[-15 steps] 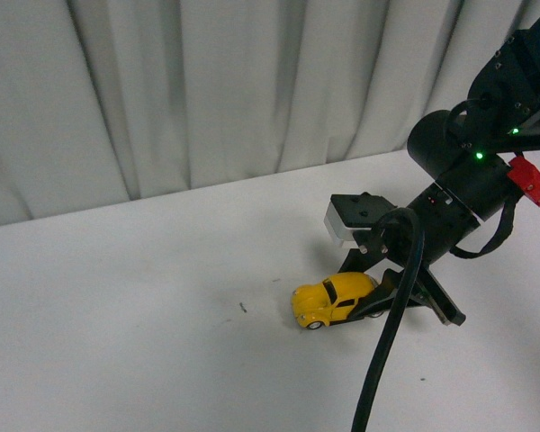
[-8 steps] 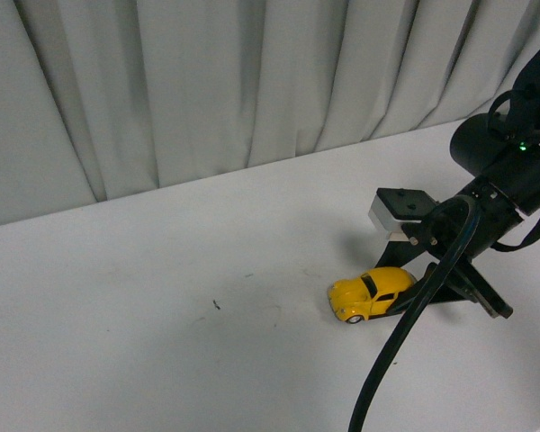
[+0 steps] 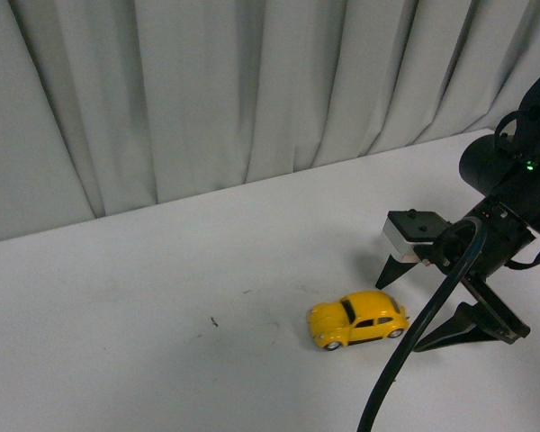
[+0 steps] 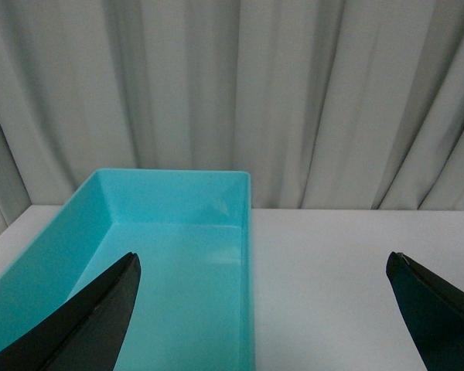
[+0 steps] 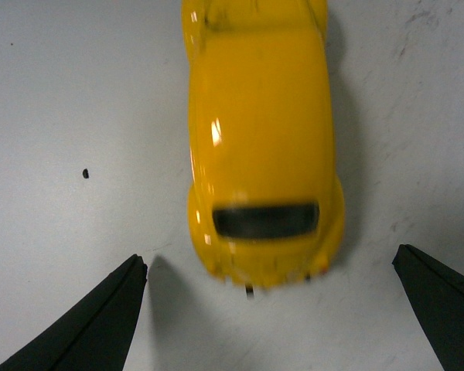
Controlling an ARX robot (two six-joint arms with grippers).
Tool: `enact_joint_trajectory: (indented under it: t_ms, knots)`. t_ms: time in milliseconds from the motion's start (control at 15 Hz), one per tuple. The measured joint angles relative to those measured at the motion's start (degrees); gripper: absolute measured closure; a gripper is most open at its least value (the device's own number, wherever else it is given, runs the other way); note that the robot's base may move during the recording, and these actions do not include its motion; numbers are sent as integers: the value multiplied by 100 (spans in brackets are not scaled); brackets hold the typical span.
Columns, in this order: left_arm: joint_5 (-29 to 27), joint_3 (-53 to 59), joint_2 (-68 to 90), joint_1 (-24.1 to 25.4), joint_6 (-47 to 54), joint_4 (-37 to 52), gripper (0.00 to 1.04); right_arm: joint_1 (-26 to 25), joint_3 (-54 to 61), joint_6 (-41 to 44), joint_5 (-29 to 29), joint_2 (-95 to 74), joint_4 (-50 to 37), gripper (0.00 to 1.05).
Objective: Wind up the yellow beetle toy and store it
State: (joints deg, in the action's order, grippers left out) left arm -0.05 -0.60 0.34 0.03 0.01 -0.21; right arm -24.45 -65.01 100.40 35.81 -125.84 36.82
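Note:
The yellow beetle toy [image 3: 357, 320] stands on its wheels on the white table [image 3: 162, 297], nose to the left and rear toward my right gripper [image 3: 403, 317]. That gripper is open wide and empty. Its black fingers [image 3: 391, 270] spread on either side just behind the toy's rear and do not touch it. In the right wrist view the toy [image 5: 259, 147] lies ahead of the open gripper [image 5: 269, 259], its dark rear window nearest. My left gripper [image 4: 263, 259] is open and empty, and is out of the front view.
A teal open bin [image 4: 246, 232], with nothing in the part that shows, sits on the table in front of the left gripper, against the grey curtain [image 4: 294, 93]. The curtain [image 3: 252, 90] also backs the table in the front view. A black cable [image 3: 405, 360] hangs from the right arm.
The right gripper's fingers were around the toy's rear; they have spread wide and the toy now stands free just ahead of their tips. The front view has shifted.

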Motion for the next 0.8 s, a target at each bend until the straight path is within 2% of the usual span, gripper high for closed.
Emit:
enact_joint_trajectory:
  t_ms: [667, 800]
  knots:
    - [2, 0, 0, 0, 0, 0, 7, 140, 199, -57, 85, 275, -522, 7]
    - [4, 0, 0, 0, 0, 0, 7, 350, 240, -50, 564, 925, -411, 7]
